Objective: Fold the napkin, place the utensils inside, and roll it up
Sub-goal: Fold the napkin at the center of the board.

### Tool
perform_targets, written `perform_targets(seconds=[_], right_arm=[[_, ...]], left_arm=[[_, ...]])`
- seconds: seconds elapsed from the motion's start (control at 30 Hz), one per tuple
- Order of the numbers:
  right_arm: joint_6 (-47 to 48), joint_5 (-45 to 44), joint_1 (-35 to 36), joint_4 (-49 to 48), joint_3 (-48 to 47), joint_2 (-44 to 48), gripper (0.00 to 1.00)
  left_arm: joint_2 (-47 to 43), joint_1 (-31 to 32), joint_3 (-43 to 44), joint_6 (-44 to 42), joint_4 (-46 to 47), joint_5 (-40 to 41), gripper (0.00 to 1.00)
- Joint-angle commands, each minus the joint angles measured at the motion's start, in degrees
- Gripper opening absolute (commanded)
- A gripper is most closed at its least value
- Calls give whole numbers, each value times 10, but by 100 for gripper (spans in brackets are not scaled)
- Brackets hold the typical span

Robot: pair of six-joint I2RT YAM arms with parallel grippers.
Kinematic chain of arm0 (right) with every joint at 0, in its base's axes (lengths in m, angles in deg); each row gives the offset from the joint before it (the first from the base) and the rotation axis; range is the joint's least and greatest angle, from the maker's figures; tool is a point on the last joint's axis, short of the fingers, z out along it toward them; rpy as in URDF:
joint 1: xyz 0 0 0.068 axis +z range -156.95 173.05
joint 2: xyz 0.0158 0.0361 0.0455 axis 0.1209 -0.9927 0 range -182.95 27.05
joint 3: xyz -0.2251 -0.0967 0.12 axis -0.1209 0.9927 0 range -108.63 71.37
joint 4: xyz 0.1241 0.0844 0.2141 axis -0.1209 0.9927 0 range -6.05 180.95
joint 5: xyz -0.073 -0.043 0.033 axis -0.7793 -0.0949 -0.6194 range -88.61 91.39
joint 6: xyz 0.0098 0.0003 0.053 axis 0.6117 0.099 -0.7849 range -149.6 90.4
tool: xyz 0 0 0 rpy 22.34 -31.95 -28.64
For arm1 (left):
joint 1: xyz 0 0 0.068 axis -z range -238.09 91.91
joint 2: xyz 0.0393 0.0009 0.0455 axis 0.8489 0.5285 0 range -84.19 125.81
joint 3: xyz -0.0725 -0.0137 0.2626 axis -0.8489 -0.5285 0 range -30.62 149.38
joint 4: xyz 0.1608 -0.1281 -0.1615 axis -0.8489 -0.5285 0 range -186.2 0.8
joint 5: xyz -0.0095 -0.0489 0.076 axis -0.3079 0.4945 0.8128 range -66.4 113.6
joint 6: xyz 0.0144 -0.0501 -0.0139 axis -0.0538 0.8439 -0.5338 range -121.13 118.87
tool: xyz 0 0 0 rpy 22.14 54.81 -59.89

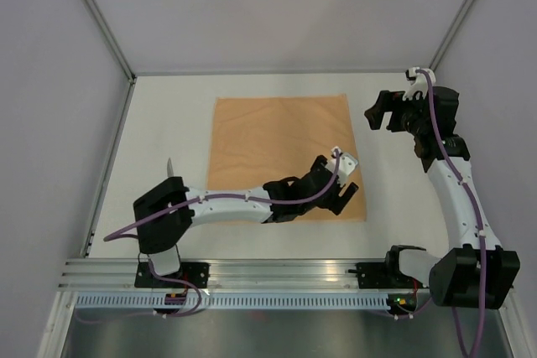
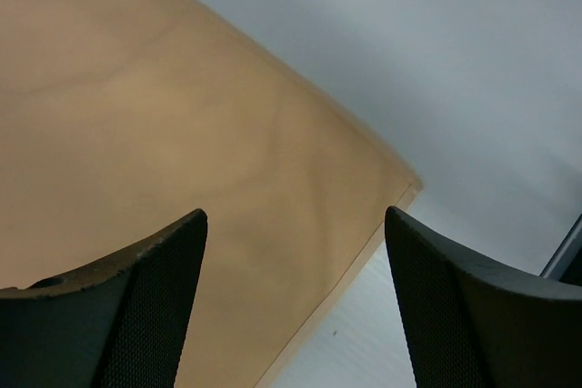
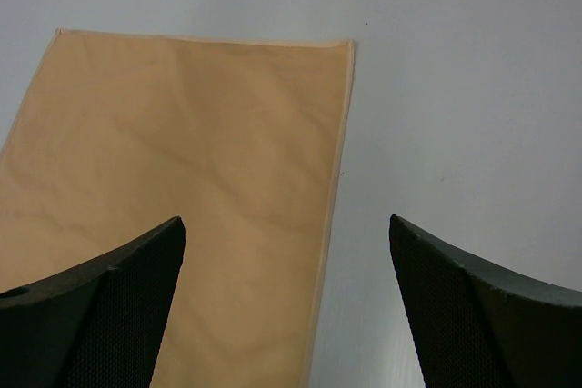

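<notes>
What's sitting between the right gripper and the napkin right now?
Nothing. Only bare white table separates the open right gripper from the napkin, as both the top view and the right wrist view show.

Both are the same build, really. The left arm (image 1: 226, 202) and right arm (image 1: 457, 186) have smooth white tube links with chunky black joint housings. A purple cable (image 1: 126, 230) snakes along each one, held on with little white clips. The left gripper (image 1: 346, 199) and right gripper (image 1: 375, 111) are black with a white bracket on each. Up close, the fingers (image 2: 150, 315) are matte wedges with a fine dotted mesh texture on their inner faces. The bases (image 1: 172, 274) are black too.
</notes>
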Motion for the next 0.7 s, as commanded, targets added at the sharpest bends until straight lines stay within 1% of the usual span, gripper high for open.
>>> perform_targets(seconds=[0.0,0.13,0.23,0.4,0.43,0.67], right_arm=[[2,-24,1,-1,-24,-8,98],[2,-27,0,0,-24,-12,98],[3,-27,0,0,-23,-14,98],[5,-25,0,-1,-21,-18,98],[5,-25,1,0,-21,-19,98],[5,-24,1,-1,-21,-22,98]], left_arm=[[68,26,58,-54,95,7,82],[131,48,108,-53,90,-5,77],[167,56,121,-45,94,-11,74],[203,66,130,-40,105,-20,67],[211,69,135,-39,105,-21,65],[246,76,149,-31,112,-33,56]])
